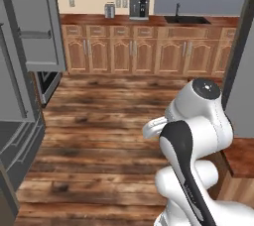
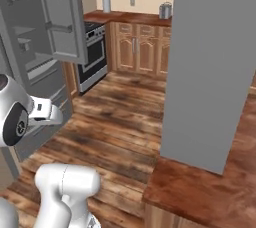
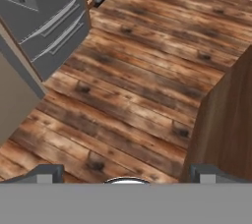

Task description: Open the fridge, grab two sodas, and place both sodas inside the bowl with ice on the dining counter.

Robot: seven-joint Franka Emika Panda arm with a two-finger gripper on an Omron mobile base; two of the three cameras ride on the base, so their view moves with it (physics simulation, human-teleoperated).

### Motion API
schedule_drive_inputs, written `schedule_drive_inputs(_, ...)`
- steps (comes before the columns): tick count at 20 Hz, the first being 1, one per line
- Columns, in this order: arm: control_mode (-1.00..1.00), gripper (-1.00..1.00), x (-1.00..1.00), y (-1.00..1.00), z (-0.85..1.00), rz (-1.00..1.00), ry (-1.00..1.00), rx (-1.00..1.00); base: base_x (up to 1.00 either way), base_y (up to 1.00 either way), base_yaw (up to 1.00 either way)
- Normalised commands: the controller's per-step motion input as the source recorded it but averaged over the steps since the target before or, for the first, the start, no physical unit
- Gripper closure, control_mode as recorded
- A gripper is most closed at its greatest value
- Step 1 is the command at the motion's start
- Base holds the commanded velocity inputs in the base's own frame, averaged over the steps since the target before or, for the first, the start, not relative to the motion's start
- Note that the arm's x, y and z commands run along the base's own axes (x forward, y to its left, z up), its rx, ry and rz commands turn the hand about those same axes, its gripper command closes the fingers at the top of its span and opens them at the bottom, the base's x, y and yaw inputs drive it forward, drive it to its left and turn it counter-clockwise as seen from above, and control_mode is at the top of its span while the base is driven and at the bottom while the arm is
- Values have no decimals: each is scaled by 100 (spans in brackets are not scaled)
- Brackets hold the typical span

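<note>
Over the plank floor (image 3: pixel 133 85) we see our gripper (image 3: pixel 127 174) in the hand view, its two finger tips (image 3: pixel 47 173) set wide apart at the bottom edge with nothing between them — just bare boards below. To one side of the tips rises a brown wood panel (image 3: pixel 224 125), an upright side face near the right tip. Up and to the left in that view sit the fridge (image 3: pixel 47 16) drawers, grey, with long bar handles.

From the left base view we see the white arm (image 1: pixel 193 136) folded in the lower right, and one fridge door (image 1: pixel 37 22) swung open, its grey door shelves facing the room; we cannot make out any drinks on them. The right base view shows that same open door (image 2: pixel 57 14) with the stove (image 2: pixel 92 54) just beyond it. At the lower right of that view lies a glossy reddish-brown stretch of the dining counter (image 2: pixel 205 192) — a broad grey slab (image 2: pixel 210 67) stands on it. Along the far wall run wooden cabinets (image 1: pixel 144 54), with a coffee machine (image 1: pixel 139 6) and a sink (image 1: pixel 187 19) on top.
</note>
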Motion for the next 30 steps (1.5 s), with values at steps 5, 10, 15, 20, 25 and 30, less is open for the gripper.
schedule_drive_inputs(5, 100, -100, 0, 0, 0, 0, 0, 0, 67, 0, 8)
schedule_drive_inputs(10, 100, -100, 0, 0, 0, 0, 0, 0, 96, 0, 13)
schedule_drive_inputs(15, 100, -100, 0, 0, 0, 0, 0, 0, 97, 0, 10)
schedule_drive_inputs(20, 100, -100, 0, 0, 0, 0, 0, 0, 79, 8, 21)
schedule_drive_inputs(25, 100, -100, 0, 0, 0, 0, 0, 0, 79, 14, 44)
schedule_drive_inputs(30, 100, -100, 0, 0, 0, 0, 0, 0, 74, 1, 51)
